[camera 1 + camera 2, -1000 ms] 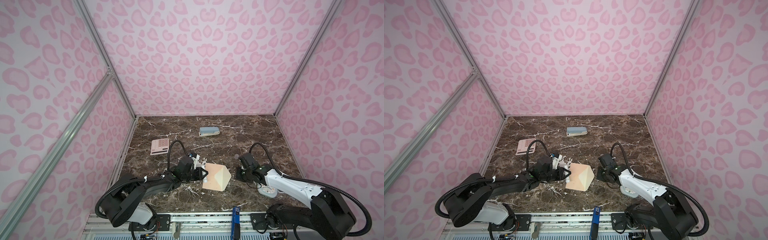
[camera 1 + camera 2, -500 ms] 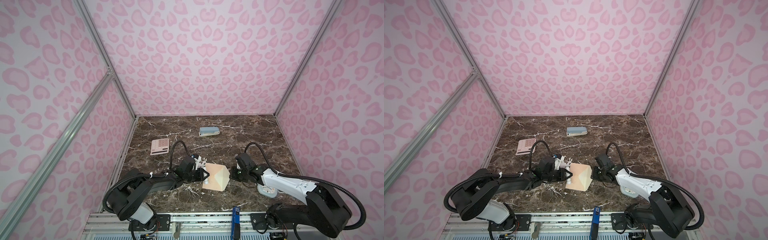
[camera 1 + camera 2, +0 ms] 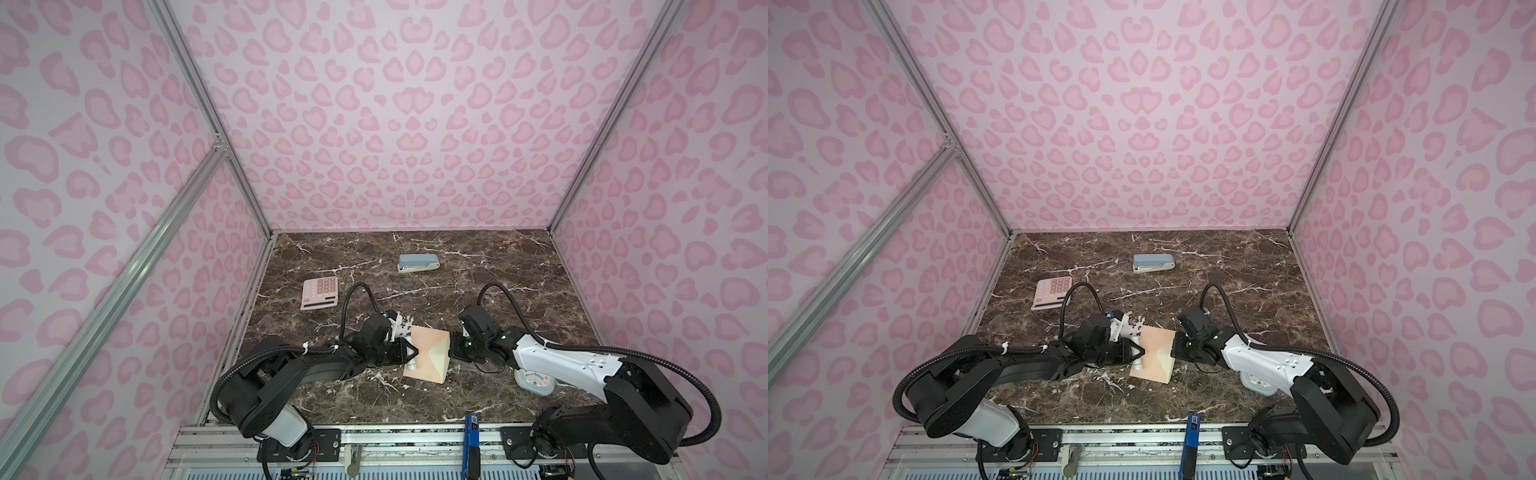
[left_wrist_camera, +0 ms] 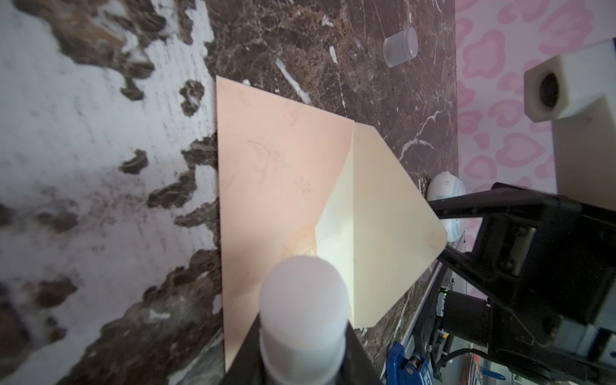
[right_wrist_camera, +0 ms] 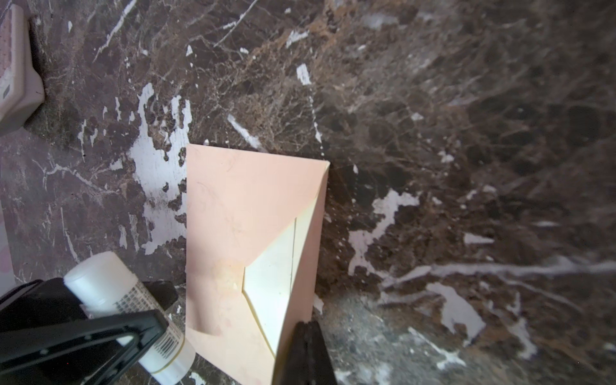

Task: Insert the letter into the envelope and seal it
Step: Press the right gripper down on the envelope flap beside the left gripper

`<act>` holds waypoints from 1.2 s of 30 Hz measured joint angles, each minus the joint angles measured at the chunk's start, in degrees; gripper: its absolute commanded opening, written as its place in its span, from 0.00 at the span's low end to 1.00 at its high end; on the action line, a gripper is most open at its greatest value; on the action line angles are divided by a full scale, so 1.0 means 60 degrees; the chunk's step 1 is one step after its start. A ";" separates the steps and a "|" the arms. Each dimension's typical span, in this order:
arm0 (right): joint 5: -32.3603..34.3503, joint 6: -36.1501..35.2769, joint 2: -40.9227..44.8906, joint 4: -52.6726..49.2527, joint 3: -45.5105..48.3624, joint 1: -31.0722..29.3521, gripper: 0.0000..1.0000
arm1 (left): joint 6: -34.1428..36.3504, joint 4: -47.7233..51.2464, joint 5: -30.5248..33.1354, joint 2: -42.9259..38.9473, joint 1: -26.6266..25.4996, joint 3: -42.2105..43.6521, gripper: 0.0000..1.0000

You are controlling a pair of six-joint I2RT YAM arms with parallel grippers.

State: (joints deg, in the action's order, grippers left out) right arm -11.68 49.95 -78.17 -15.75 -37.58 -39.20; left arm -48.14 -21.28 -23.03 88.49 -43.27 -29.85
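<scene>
Where pink-spotted walls (image 3: 415,124) enclose the marble table (image 3: 457,257), left tool (image 3: 409,351) grips glue stick (image 4: 303,300), right tool (image 5: 308,350) closed at envelope (image 3: 428,347).

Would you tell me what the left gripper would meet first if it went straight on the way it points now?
Most likely the envelope: the left gripper carries a glue stick whose tip hangs over the peach face, well short of the raised flap. The tip's height is unclear.
</scene>
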 measured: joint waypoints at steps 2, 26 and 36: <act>0.0018 0.0000 -0.0142 0.0004 -0.0135 -0.0080 0.00 | -0.0040 -0.0004 -0.0022 0.0000 0.0000 0.0000 0.04; 0.0197 -0.0182 -0.1836 -0.0073 -0.1479 -0.0889 0.00 | -0.0047 -0.0015 -0.0127 -0.0109 0.0004 0.0153 0.04; 0.0193 -0.0433 -0.2565 -0.0433 -0.1989 -0.1078 0.00 | -0.0084 -0.0117 -0.0211 -0.0007 -0.0007 0.0171 0.04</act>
State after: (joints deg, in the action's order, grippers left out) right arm -10.52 47.35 -93.56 -18.35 -49.52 -45.67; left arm -48.64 -21.98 -24.29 88.44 -43.31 -28.82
